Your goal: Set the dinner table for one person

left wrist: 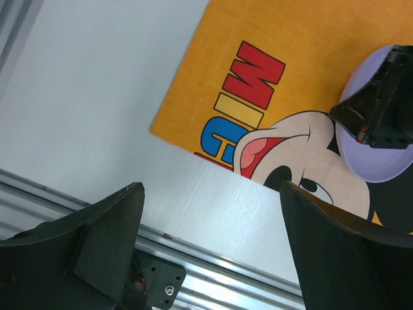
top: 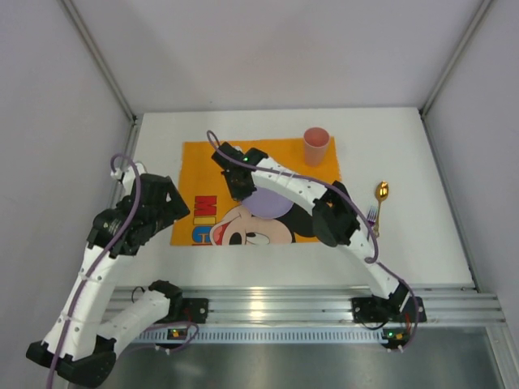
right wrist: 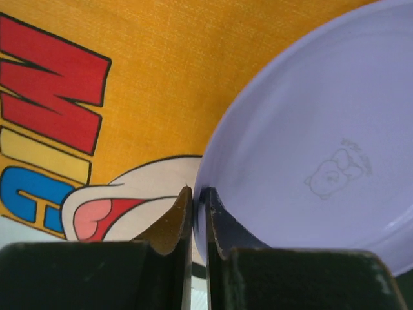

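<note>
Right gripper (right wrist: 195,194) has its two black fingers pressed together on the thin rim of a lilac plate (right wrist: 310,129), pinching that edge at the plate's left side in the wrist view. The plate lies on an orange cartoon-mouse placemat (right wrist: 161,77), over the upper right part of the printed face, and a faint small stamp shows on its surface. In the overhead view this gripper sits near the middle of the placemat. Its white arm curves back toward the lower right of the frame, crossing the placemat's right edge. Left gripper (left wrist: 211,187) has its fingers spread wide with nothing between them. It hangs over bare white tabletop just off the placemat's lower left corner, and beneath it a silver rail (top: 268,304) runs along the near edge. Its wrist view also catches the other gripper on the plate at the upper right of the frame. In the overhead view the left arm is folded up at the left side, well apart from the plate. A pink cup (top: 316,146) stands upright at the placemat's upper right corner. Right of the placemat, a gold spoon (top: 379,193) lies on the white surface with a small fork (top: 372,217) just beside it, partly hidden by the right arm. The dinner table (top: 422,162) fills the middle of the overhead view between grey walls, with the placemat left of its centre.
</note>
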`<state>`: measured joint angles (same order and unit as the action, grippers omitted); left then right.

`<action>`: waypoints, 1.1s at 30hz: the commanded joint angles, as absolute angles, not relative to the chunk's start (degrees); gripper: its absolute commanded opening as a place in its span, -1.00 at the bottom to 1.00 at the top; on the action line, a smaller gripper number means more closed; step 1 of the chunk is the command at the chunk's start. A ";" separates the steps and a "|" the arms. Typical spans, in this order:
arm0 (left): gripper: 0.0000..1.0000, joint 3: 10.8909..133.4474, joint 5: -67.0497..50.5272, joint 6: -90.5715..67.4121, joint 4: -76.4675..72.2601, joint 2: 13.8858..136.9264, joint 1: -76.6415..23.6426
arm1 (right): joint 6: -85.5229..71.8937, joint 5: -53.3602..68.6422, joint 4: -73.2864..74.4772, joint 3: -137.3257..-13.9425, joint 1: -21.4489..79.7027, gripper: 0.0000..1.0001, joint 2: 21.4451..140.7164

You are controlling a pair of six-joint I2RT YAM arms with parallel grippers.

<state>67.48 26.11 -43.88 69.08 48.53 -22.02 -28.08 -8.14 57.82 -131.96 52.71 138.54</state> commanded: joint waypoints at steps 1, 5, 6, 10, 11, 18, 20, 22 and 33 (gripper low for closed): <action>0.82 70.40 25.14 -43.07 71.19 49.48 -21.88 | -29.09 -4.58 51.95 -132.89 52.65 -0.82 139.83; 0.82 71.54 24.79 -42.28 70.40 51.06 -21.97 | -28.22 -2.03 49.23 -130.27 52.56 0.18 136.86; 0.82 71.37 24.61 -42.28 69.44 51.59 -21.97 | -28.13 -1.67 47.83 -129.04 52.56 0.28 134.06; 0.81 70.49 23.03 -42.01 66.01 53.17 -21.97 | -27.33 -2.54 46.58 -121.93 52.30 0.55 125.00; 0.81 70.23 22.59 -41.92 65.22 53.52 -21.97 | -26.90 -3.24 46.41 -119.99 52.21 0.62 120.02; 0.81 67.24 16.71 -40.26 55.73 58.52 -22.06 | -27.95 -10.19 41.92 -88.28 43.36 0.75 89.77; 0.81 66.36 15.56 -40.17 52.67 59.85 -22.32 | -28.82 -9.58 41.92 -77.12 39.05 0.75 80.39; 0.81 64.78 13.81 -40.34 50.11 61.78 -22.67 | -29.18 -7.74 42.62 -67.47 31.49 0.75 75.35; 0.80 67.67 10.99 -39.20 43.15 75.48 -29.88 | -29.35 0.45 47.45 -49.57 6.33 0.32 72.15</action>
